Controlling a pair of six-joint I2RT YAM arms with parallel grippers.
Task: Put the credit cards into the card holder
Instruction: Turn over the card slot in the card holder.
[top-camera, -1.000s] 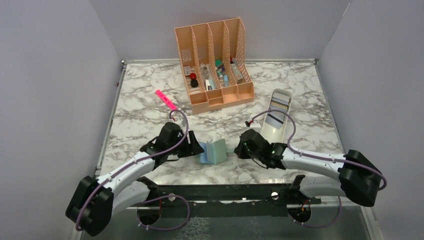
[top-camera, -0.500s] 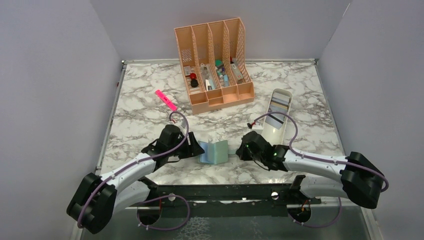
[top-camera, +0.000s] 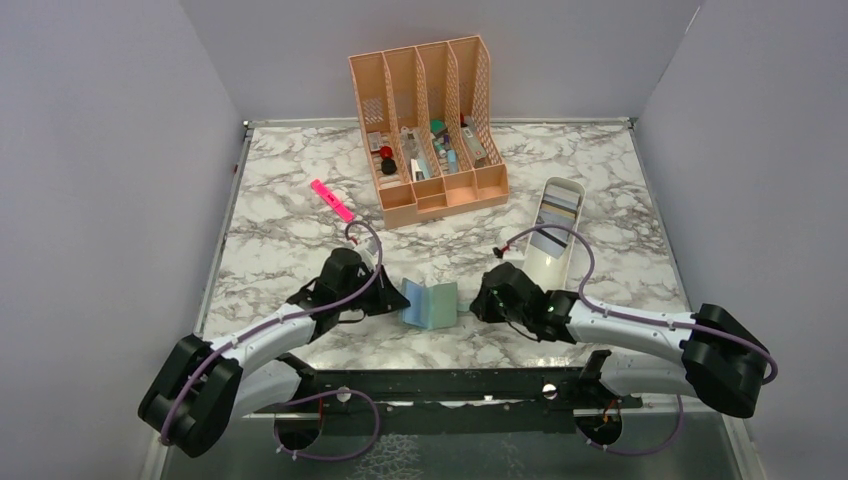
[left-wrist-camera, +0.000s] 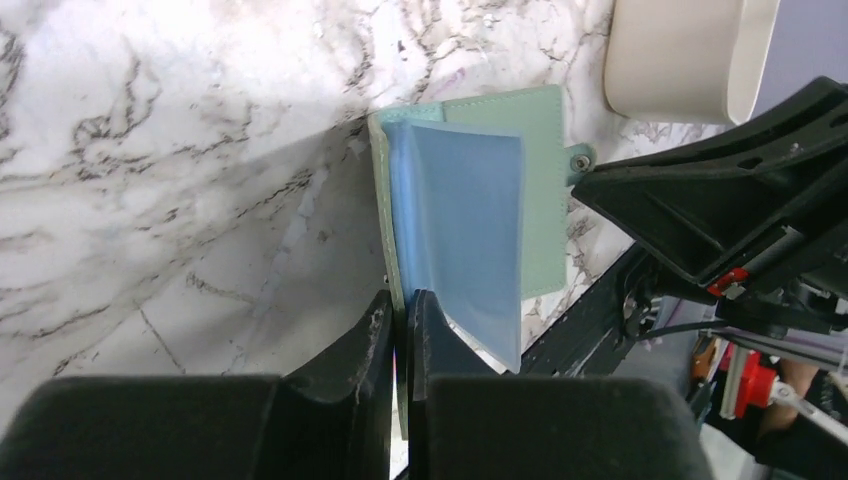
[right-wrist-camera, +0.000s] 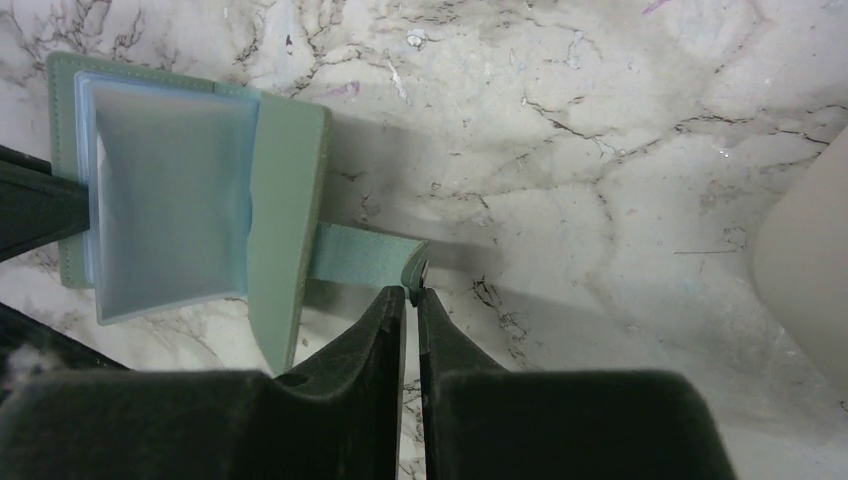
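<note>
Low | left gripper (left-wrist-camera: 402, 300) pinches card holder (left-wrist-camera: 543, 170) | right gripper (right-wrist-camera: 411, 296) (maybe) on tab (right-wrist-camera: 355, 254)

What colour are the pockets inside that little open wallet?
The pockets are pale blue, clearest from the left wrist.

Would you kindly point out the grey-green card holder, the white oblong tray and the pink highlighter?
Grey-green bifold card holder (top-camera: 430, 305): top external view, on its open blue-grey inner pocket.
Long white oblong tray (top-camera: 545, 268): top external view, bare near end.
Pink highlighter pen (top-camera: 331, 200): top external view, mid-barrel.
</note>
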